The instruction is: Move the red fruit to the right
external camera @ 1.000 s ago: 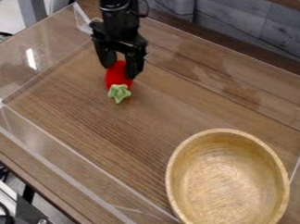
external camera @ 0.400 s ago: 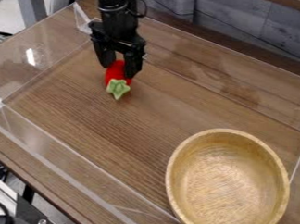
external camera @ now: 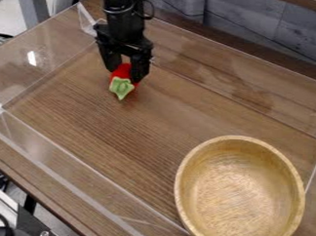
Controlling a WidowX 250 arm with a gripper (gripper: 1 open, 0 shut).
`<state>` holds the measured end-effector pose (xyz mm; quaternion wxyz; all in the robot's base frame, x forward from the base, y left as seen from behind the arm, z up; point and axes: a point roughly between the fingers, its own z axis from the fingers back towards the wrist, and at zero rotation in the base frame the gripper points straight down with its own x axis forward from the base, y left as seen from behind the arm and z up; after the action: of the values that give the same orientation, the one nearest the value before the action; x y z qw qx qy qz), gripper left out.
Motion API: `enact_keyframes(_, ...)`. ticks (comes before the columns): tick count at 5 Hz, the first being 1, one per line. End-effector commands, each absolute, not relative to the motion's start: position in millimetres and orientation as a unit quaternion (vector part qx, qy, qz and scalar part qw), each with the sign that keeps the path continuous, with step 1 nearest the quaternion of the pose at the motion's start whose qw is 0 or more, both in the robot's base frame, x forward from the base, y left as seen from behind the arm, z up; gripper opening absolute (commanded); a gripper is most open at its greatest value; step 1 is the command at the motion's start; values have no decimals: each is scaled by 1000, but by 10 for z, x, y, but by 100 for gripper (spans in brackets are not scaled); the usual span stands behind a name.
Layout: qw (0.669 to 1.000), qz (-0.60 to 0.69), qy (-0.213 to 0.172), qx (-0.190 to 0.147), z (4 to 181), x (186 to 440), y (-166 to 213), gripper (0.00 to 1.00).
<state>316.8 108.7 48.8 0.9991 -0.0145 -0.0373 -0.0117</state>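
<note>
Both fingers of my gripper (external camera: 125,70) have closed on the red fruit (external camera: 120,83), which lies on the table (external camera: 133,148).

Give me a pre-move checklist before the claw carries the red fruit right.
1. Claw closed: ok, its fingers grip the fruit.
2. Claw pointing down over the red fruit: ok, the fingers straddle its upper part.
3. Fruit resting on the table, not lifted: ok, as far as this view shows.
4. Fruit centred between the fingers: cannot tell, the claw hides the fruit's red top.
5. Path to the right free: ok, bare wood lies right of the fruit; the wooden bowl sits nearer the camera, at lower right.
6. Clear walls away from the claw: ok.
</note>
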Motion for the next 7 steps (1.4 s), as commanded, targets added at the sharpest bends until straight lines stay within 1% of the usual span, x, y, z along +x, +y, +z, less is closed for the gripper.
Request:
enact_keyframes(1,998,-6,-61,-6,611,3259,1143,0)
enact_keyframes(2,998,-1,-62,-8,627,3277,1116,0)
enact_keyframes(3,997,9,-72,-19,791,3368,958,0)
enact_keyframes(4,996,11,-83,-34,916,3483,707,0)
enact_keyframes(5,995,11,-90,-41,1011,3587,509,0)
enact_keyframes(6,995,6,-94,-43,1047,3691,360,0)
enact_keyframes(7,994,11,-98,-47,1104,3748,287,0)
